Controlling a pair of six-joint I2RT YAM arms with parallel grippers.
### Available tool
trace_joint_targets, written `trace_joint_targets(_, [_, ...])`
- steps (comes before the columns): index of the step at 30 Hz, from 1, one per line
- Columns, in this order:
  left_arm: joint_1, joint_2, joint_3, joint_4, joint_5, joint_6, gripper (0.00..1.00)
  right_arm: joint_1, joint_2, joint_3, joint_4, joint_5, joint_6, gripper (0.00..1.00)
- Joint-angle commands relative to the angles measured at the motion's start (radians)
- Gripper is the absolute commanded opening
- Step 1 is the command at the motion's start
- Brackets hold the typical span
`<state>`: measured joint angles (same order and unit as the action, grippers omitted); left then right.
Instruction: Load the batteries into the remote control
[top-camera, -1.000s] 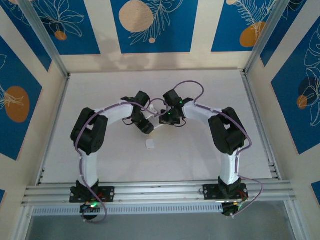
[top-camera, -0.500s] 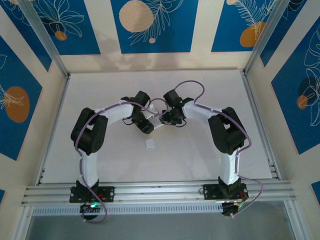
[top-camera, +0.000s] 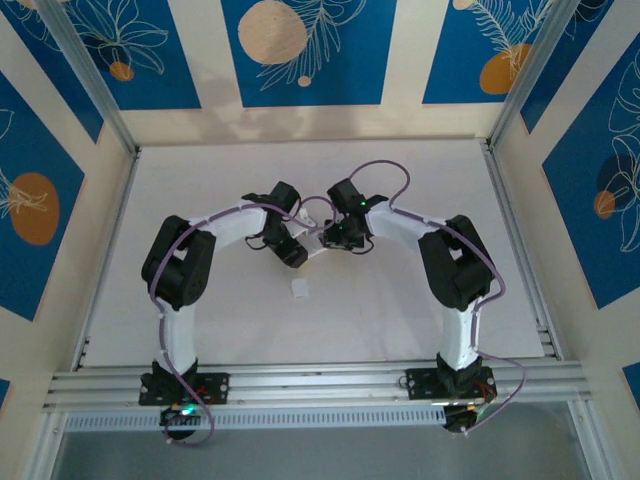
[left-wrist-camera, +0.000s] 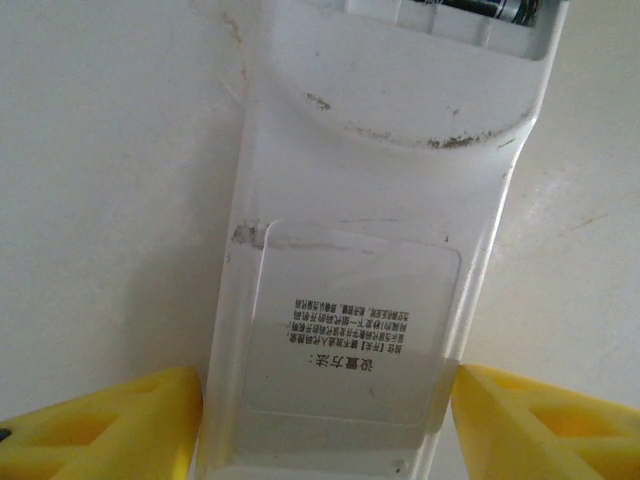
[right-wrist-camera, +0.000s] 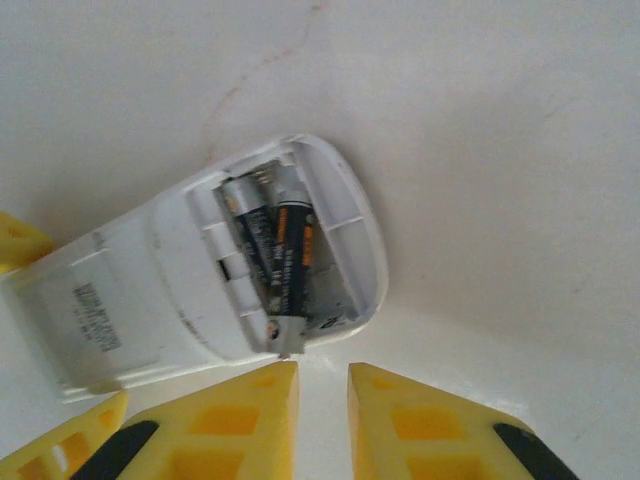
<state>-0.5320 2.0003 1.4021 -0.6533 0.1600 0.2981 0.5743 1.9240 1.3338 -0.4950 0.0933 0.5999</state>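
**Seating the batteries flat before closing up**

Found the remote control (right-wrist-camera: 130, 300) lying back-up on the table (top-camera: 400, 180), clamped across its width by the left gripper (left-wrist-camera: 327, 400), with the yellow fingers (left-wrist-camera: 120, 430) pressed to both long edges. Saw both batteries (right-wrist-camera: 275, 255) already in the open bay at the rounded end, side by side but slightly skewed, probably not fully seated. Noted the right gripper (right-wrist-camera: 322, 370) just beside that end, nearly closed with a narrow gap, clasping nothing. Judged the step a press, not a pick: called for one fingertip lowered onto the middle of the skewed cell and eased down gently, with the left clamp firm against sliding. Risked popping a cell out with a steep or hard push. Spotted the small white cover (top-camera: 300, 288) well apart, toward the bases, for afterwards.
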Motion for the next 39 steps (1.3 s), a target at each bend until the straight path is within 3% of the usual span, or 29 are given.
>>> trace_joint_targets(1, [0.010,0.022,0.026,-0.029,0.015,0.017,0.67,0.011,-0.052,-0.011,0.021,-0.024,0.024,0.23])
trace_joint_targets(11, [0.011,0.020,0.027,-0.029,0.016,0.017,0.67,0.006,0.022,0.016,0.016,-0.033,0.025,0.28])
trace_joint_targets(32, [0.011,0.027,0.028,-0.030,0.018,0.017,0.67,-0.008,0.069,0.030,0.015,-0.062,-0.009,0.18])
trace_joint_targets(39, [0.011,0.029,0.031,-0.032,0.022,0.016,0.67,-0.017,0.062,0.042,0.006,-0.058,-0.118,0.16])
